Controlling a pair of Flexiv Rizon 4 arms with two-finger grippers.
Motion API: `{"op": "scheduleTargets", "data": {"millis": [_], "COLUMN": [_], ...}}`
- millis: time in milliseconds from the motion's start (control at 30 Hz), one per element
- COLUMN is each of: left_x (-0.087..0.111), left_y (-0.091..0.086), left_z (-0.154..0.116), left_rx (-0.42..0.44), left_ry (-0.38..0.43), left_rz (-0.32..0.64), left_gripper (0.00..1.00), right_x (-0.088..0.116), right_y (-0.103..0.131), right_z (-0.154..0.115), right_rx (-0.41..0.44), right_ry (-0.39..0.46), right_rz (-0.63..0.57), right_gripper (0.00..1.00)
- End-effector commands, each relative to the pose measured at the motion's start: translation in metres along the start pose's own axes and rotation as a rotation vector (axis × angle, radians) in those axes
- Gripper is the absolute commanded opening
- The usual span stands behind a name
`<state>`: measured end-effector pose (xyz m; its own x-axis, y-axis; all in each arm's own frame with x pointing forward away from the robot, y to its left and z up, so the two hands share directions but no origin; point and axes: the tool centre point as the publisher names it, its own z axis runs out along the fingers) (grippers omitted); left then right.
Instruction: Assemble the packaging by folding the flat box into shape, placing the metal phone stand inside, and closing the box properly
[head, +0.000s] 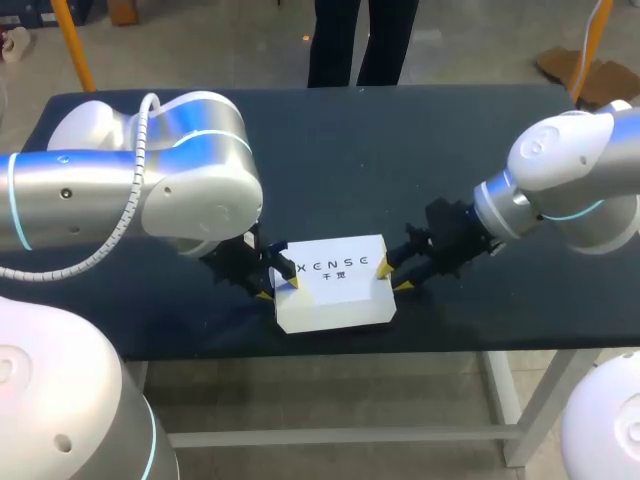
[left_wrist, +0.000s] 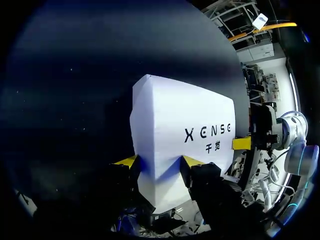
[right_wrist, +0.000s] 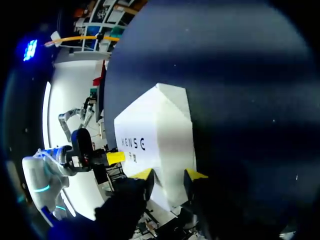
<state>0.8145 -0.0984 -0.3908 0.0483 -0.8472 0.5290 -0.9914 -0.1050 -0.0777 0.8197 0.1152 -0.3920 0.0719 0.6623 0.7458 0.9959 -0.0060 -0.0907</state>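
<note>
- The white box (head: 335, 285) sits formed into shape near the front edge of the dark tabletop (head: 360, 160), printed face up. Its flaps look closed, so I judge the task to be near its end.
- The left claw (head: 278, 282) is clamped on the box's left end, with one yellow finger on the top face and one on the side wall. This likely pins that end flat.
- The right claw (head: 392, 276) grips the opposite end the same way, so the box is braced from both sides and cannot slide.
- The metal phone stand is not visible, and whether it lies inside cannot be told.
</note>
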Motion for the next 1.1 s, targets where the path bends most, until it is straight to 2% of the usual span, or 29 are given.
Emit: {"op": "scheduleTargets", "data": {"millis": [33, 433, 800, 1100], "left_x": [-0.003, -0.006, -0.013, -0.015], "left_y": [-0.006, -0.01, -0.01, -0.012], "left_z": [0.02, 0.02, 0.011, 0.007], "left_rx": [-0.009, -0.023, -0.035, -0.036], "left_ry": [0.003, 0.017, 0.077, 0.09], "left_rz": [0.002, -0.003, 0.018, 0.027], "left_gripper": [0.45, 0.46, 0.47, 0.48], "right_x": [0.003, -0.003, -0.001, -0.002], "right_y": [0.001, -0.002, -0.001, -0.001], "right_z": [0.006, 0.003, 0.003, 0.003], "right_rx": [0.006, 0.031, 0.044, 0.045], "right_ry": [0.007, 0.024, 0.025, 0.026], "right_rz": [-0.013, -0.055, -0.072, -0.067], "right_gripper": [0.44, 0.46, 0.45, 0.45]}}
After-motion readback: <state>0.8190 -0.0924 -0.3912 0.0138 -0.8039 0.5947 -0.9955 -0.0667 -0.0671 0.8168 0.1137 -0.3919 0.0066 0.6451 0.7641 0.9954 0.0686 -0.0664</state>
